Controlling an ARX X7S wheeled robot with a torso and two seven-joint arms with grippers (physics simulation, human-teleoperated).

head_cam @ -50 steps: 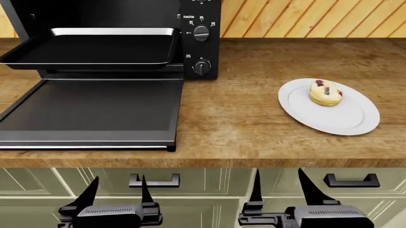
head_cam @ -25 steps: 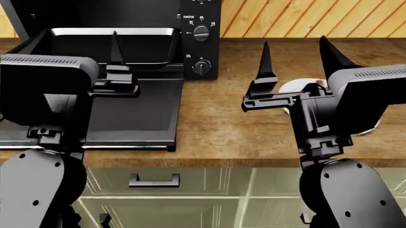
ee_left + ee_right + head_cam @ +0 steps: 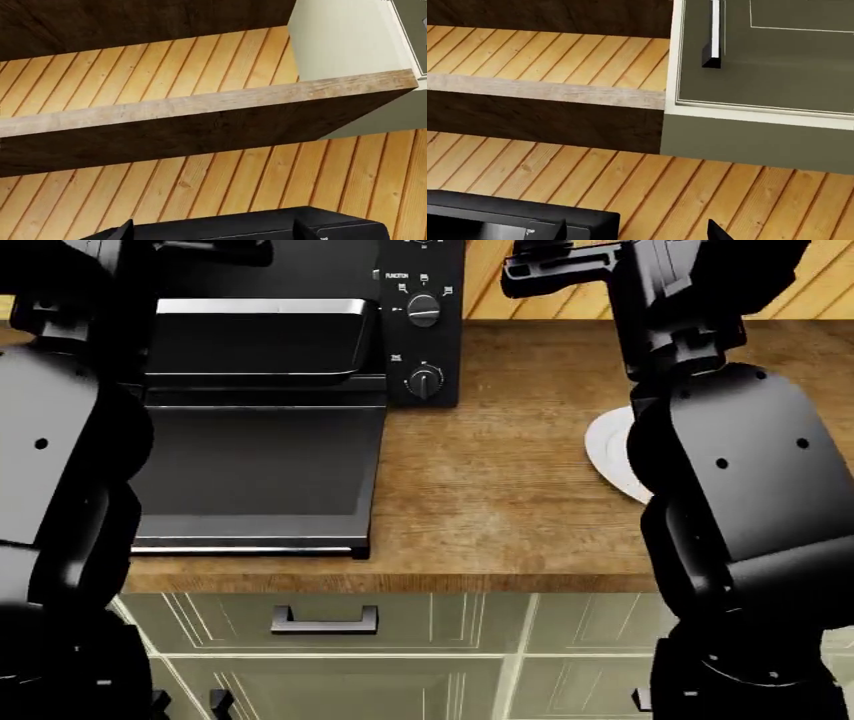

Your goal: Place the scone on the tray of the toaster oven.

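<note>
A wall of slanted wooden planks [image 3: 627,185] is seen, crossed by a pale-edged wooden shelf [image 3: 547,92] with a dark underside. Beside the shelf an olive-grey cabinet [image 3: 774,75] with a metal handle [image 3: 714,35] is mounted. The black toaster oven [image 3: 514,217] top is partly shown.

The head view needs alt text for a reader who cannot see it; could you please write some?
Two raised black robot arms frame a wooden counter where a black toaster oven stands with its door folded down and its tray pulled out, empty. The right arm hides most of a white plate; the scone and gripper tips are out of sight.
</note>
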